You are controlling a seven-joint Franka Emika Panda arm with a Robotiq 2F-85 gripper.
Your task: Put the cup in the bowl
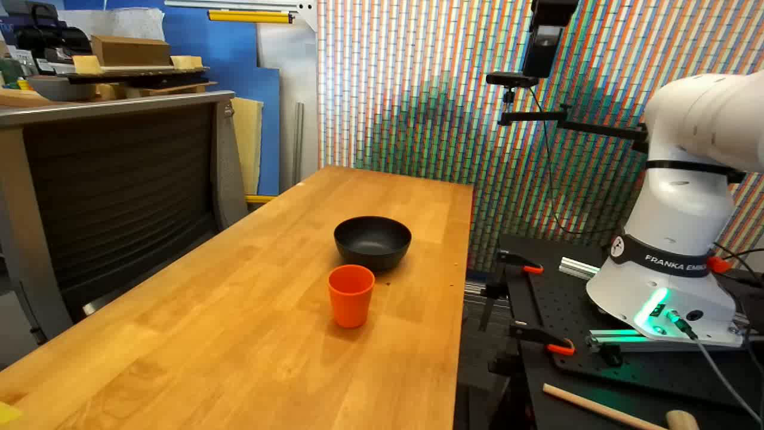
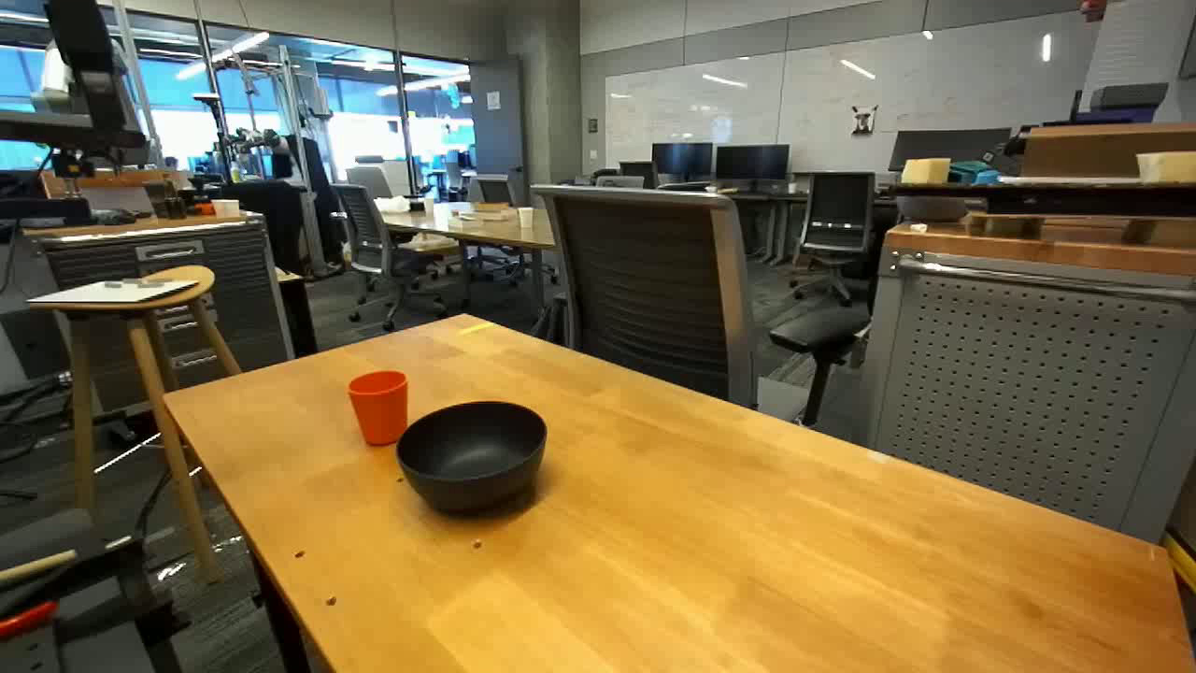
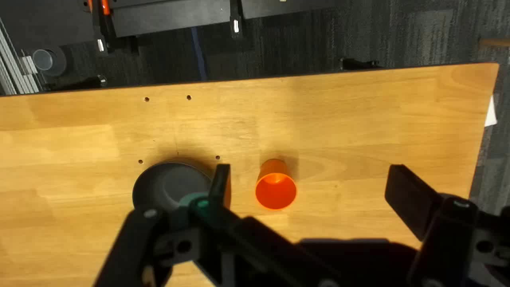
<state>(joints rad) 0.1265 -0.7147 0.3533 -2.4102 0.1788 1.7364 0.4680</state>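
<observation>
Judged step: approach. My black two-fingered gripper [image 3: 310,188] hangs spread, unloaded; the orange-red tapered plastic cup [image 3: 275,192] stands upright beside the round matte-black bowl [image 1: 373,242]. I should centre over the cup, then descend.

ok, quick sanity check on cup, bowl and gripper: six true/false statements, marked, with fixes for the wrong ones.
1. The cup stands upright on the table. True.
2. The bowl is wider than the cup. True.
3. The cup is inside the bowl. False: it stands on the table, apart from the bowl.
4. The gripper is open. True.
5. The bowl lies upside down. False: its open side faces up.
6. The cup is black, like the bowl. False: it is orange-red; only the bowl of the two is black.
</observation>
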